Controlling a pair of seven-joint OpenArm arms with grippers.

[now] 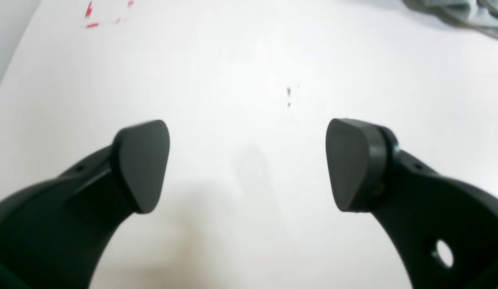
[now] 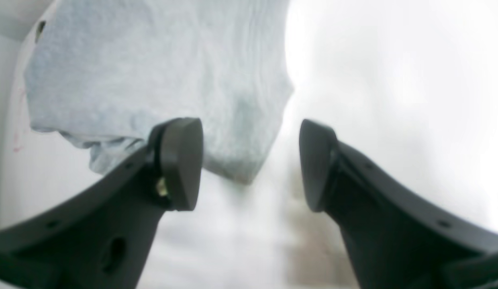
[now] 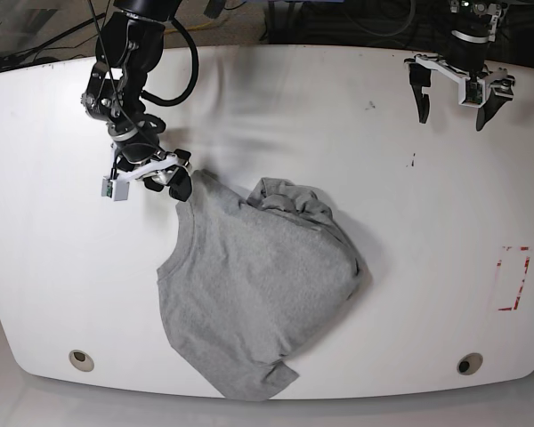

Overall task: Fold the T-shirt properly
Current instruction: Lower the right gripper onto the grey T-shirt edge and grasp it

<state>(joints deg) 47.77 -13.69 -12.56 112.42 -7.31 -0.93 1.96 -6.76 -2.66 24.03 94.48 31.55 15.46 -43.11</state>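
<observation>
A white table (image 3: 62,267) is filling the base view, and a grey T-shirt (image 3: 249,294) is lying crumpled on it, spreading from the table's middle down to its near edge. The T-shirt's lower corner (image 3: 258,384) is curling at that near edge, and a bunched fold (image 3: 289,200) is rising along the T-shirt's upper right side.

The right gripper (image 3: 173,176) is hanging at the T-shirt's upper left corner, just beside the cloth. In the right wrist view its jaws are standing apart, with the T-shirt (image 2: 152,80) lying beyond the fingertips (image 2: 180,160) and nothing lying between them; whether one pad is touching the cloth cannot be told.

The left gripper (image 3: 451,98) is hovering far from the T-shirt, above the table's far right part. In the left wrist view its jaws are gaping wide over bare table (image 1: 249,60), gripping nothing, and only an edge of the T-shirt (image 1: 466,14) is showing in the upper corner.

A red outlined rectangle (image 3: 511,277) is marking the table well to the right of the T-shirt. Two round holes (image 3: 82,359) are sitting near the table's front edge, one to each side of the T-shirt.
</observation>
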